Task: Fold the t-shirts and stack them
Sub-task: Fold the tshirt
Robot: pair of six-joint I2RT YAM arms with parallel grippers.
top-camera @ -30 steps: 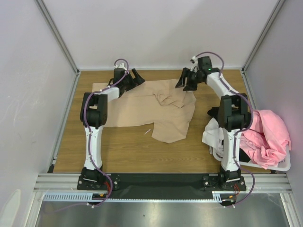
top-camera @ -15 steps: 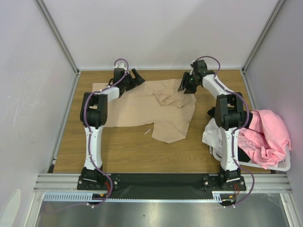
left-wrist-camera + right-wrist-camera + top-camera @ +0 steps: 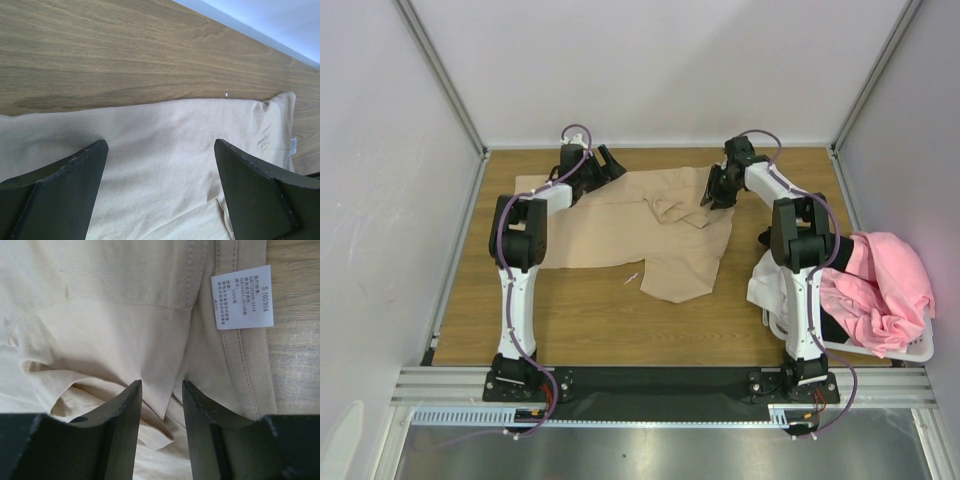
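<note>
Both pincers are mine, L and R. The light tan short-sleeved cotton t-shirt [image 3: 660,235] lies spread but rumpled across the far half of the brown wood-grain table [image 3: 580,320], with a bunched ridge near its middle and one flap hanging toward the near side.

My L pincer [image 3: 160,150] hangs over the shirt's far-left edge with its jaws wide apart and nothing in them. Flat cloth lies below, w/ bare wood just beyond.

My R pincer [image 3: 161,385] is down on the shirt's far-right part, by the side seam near the hem. The gap is narrow, and a raised fold of tan cloth runs up between the fingers [image 3: 122,415]. I can't tell if it's actually pinched. A white printed care label [image 3: 241,297] sits just right of the tips, on the hem next to bare wood.

At the R edge stands a white plastic laundry basket [image 3: 910,352], heaped w/ a crumpled pink t-shirt [image 3: 885,285]. A white t-shirt [image 3: 767,285] spills over its left side onto the table. My R arm's upper link crosses in front of that pile, hiding part of it. The tan shirt and the basket are apart.
</note>
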